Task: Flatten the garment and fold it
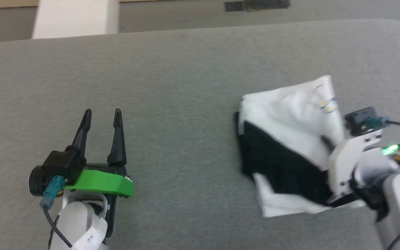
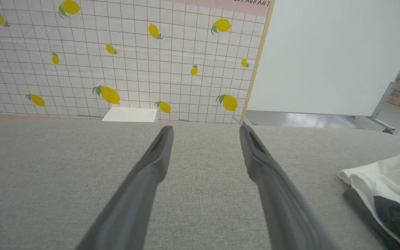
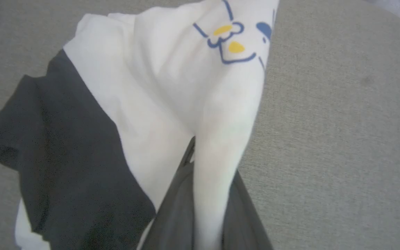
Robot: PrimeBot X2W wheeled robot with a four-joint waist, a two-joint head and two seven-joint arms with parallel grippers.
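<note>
Folded black-and-white garment, seemingly partly lifted

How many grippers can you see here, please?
2: the left gripper, lower left, open over the grey surface; the right gripper, at right, shut on a white fold of the shirt.

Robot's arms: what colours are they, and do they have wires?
The left gripper has two long, pointed black fingers on a bright green bracket, with a teal plug and black cable. The right arm is white with a glowing green light.
</note>
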